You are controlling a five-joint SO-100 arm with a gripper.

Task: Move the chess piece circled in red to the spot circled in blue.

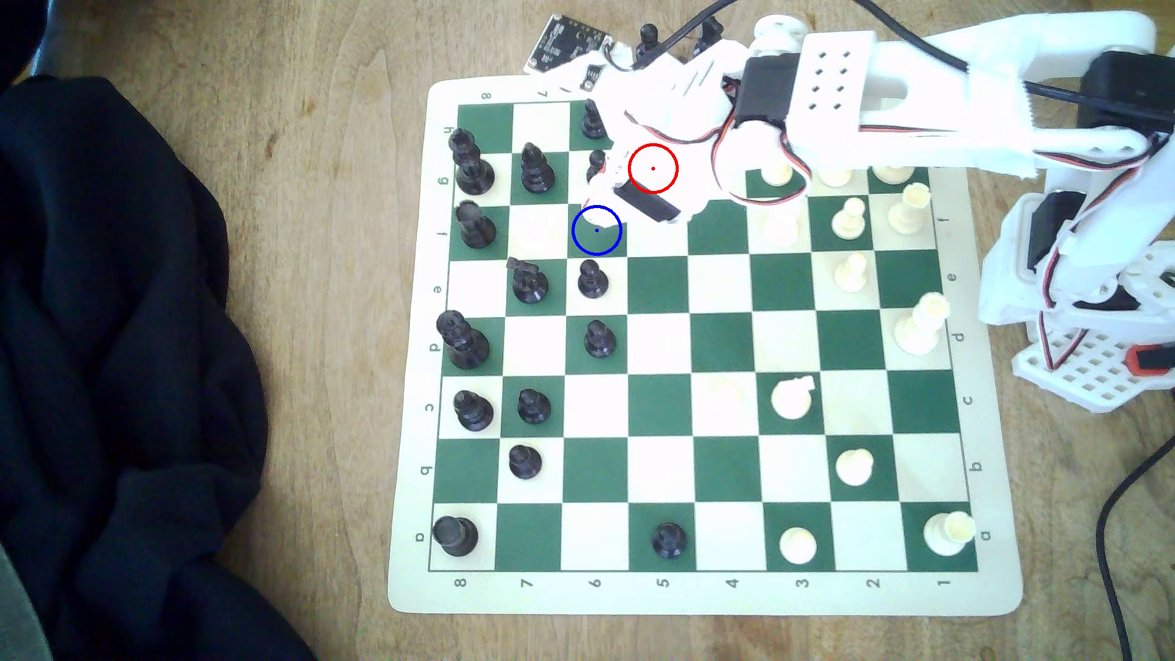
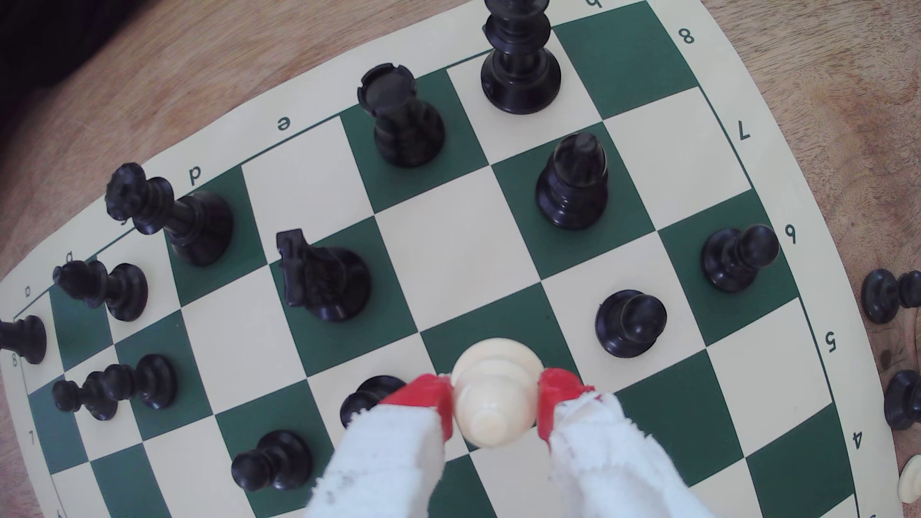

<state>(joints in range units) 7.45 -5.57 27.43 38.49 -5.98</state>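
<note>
While the white arm (image 1: 890, 108) reaches across the far rows of the board from the exterior view's right, its gripper (image 2: 496, 398) is pinching the white pawn (image 2: 493, 398) between two red-tipped fingers (image 2: 423, 398), one pad pressed to each side of the pawn just under its ball head. In the wrist view the pawn's round base shows over a dark green square, though whether it rests on the square or hangs just above it cannot be told.

In the exterior view the gripper's end sits at the edge of the blue-ringed square (image 1: 596, 231), a dark green square marked with a thin blue circle and dot; the arm hides the pawn there. The red ring (image 1: 653, 168) lies just beside it, drawn over the arm's white body.

Around the held pawn stand black pieces: a black pawn (image 2: 630, 323) on the neighbouring light square, a knight (image 2: 321, 276) on a green square nearby, and a rook (image 2: 403, 117) further off.

The green and cream chess mat (image 1: 699, 597) lies on a wooden table (image 1: 254, 95), with a dark cloth (image 1: 114, 349) heaped at the exterior view's left.
</note>
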